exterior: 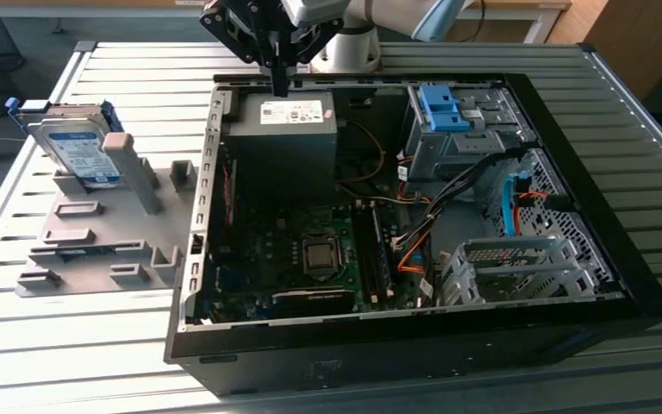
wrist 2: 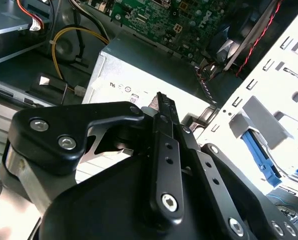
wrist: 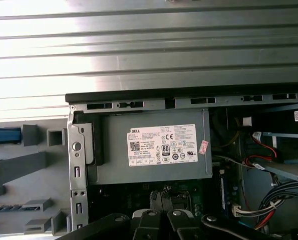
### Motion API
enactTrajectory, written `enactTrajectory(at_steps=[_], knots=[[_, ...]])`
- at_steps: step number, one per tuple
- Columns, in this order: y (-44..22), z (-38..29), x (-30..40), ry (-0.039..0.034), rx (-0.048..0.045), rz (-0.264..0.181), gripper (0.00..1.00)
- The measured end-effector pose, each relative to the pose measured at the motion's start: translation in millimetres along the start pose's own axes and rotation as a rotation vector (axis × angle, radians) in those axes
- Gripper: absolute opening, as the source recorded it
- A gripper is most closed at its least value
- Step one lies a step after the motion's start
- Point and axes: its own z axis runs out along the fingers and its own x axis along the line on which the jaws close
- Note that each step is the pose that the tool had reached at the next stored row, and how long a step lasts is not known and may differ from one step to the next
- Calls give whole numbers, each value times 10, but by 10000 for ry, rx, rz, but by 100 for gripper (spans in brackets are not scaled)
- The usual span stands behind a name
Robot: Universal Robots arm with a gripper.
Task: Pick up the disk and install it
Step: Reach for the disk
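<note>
The disk [exterior: 76,148] is a silver-grey drive with a white-and-blue label and blue rails. It stands on edge in a grey holder [exterior: 101,237] on the exterior view's left, outside the open computer case [exterior: 636,285]. My gripper [exterior: 279,84] hangs well away from it, over the case's far wall just above the grey power supply [exterior: 279,142]. Its fingers are pressed together with nothing between them. In the second wrist view the gripper [wrist 2: 159,96] points at the power supply [wrist 2: 138,65]; the first wrist view has the gripper [wrist: 161,194] below that box's white sticker [wrist: 162,145].
A drive cage with a blue bracket [exterior: 440,108] sits at the case's far right corner, with cables [exterior: 423,216] and the motherboard [exterior: 308,250] below it. The case stands on a slatted metal table [exterior: 135,56]. The arm's base [exterior: 348,47] rises behind the case.
</note>
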Motion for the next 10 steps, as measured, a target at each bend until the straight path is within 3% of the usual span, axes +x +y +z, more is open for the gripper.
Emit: enactTrajectory(at_steps=[10], knots=[[-3, 3, 34, 10, 3, 0, 11]])
